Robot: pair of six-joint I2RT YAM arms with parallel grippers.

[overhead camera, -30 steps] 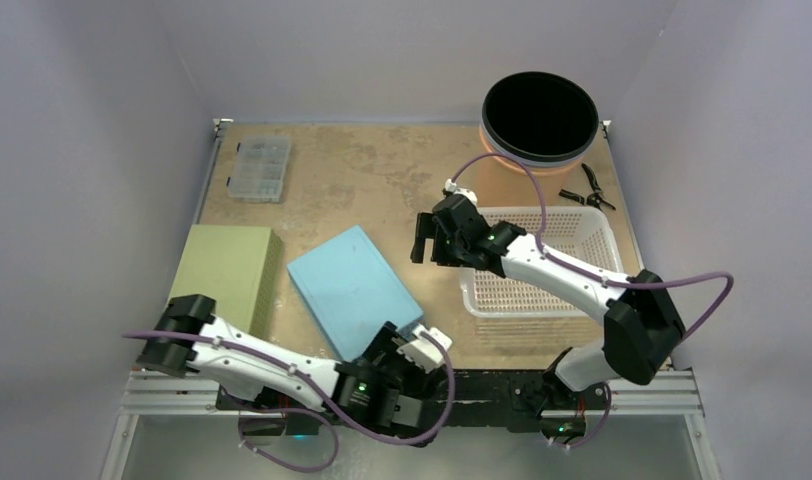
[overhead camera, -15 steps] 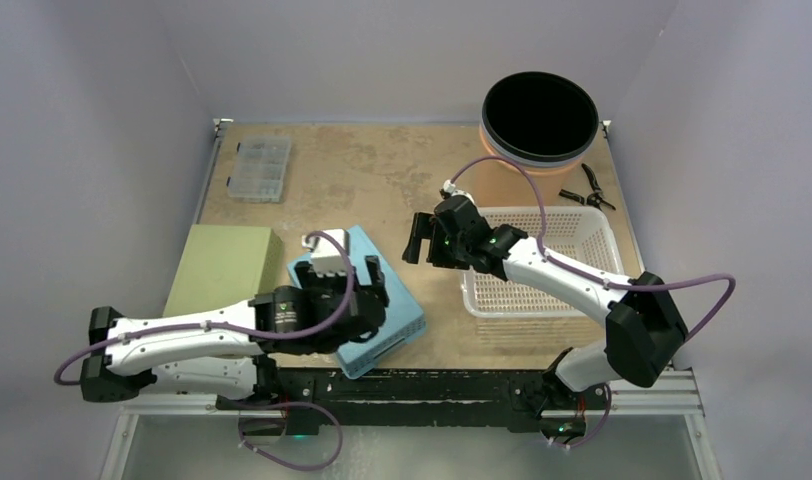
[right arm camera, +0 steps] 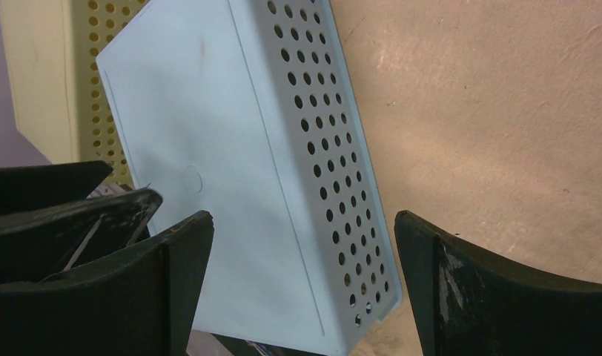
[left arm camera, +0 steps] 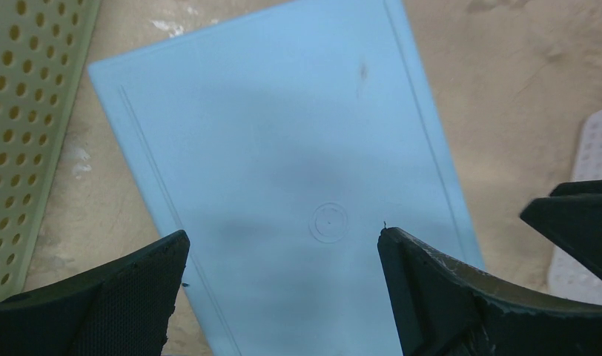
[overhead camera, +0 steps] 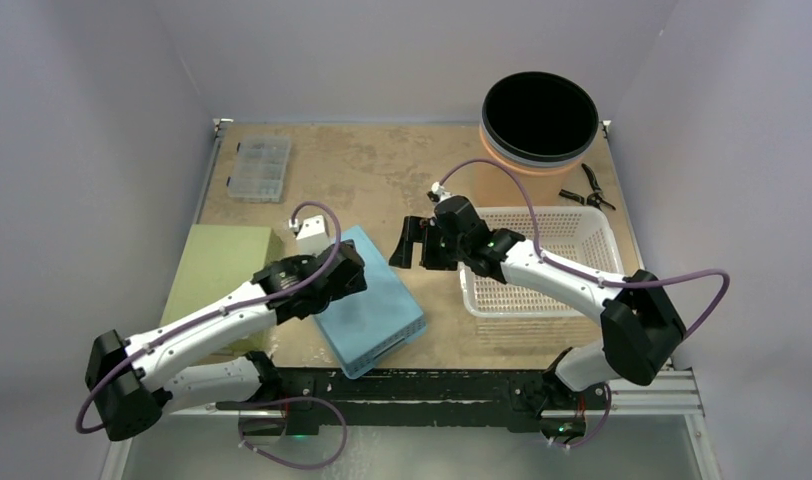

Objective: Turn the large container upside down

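Fingers (left arm camera: 127, 297) of the left gripper (left arm camera: 282, 237) and right gripper (right arm camera: 304, 222) are wide open by the blue box (overhead camera: 377, 300), between the green box (overhead camera: 222, 265) and white basket (overhead camera: 542, 212), and next must grab its sides.

A worn, mottled tan table (overhead camera: 382, 170) with pale scuffs fills the middle. Plain lavender-grey walls box it in on three sides: a back wall (overhead camera: 382, 50), a left wall (overhead camera: 72, 150) and a right wall (overhead camera: 752, 150). A metal rail (overhead camera: 672, 385) runs along the table's near edge, with a grey surface (overhead camera: 462, 455) below it. The light is soft and even, with faint shadows.
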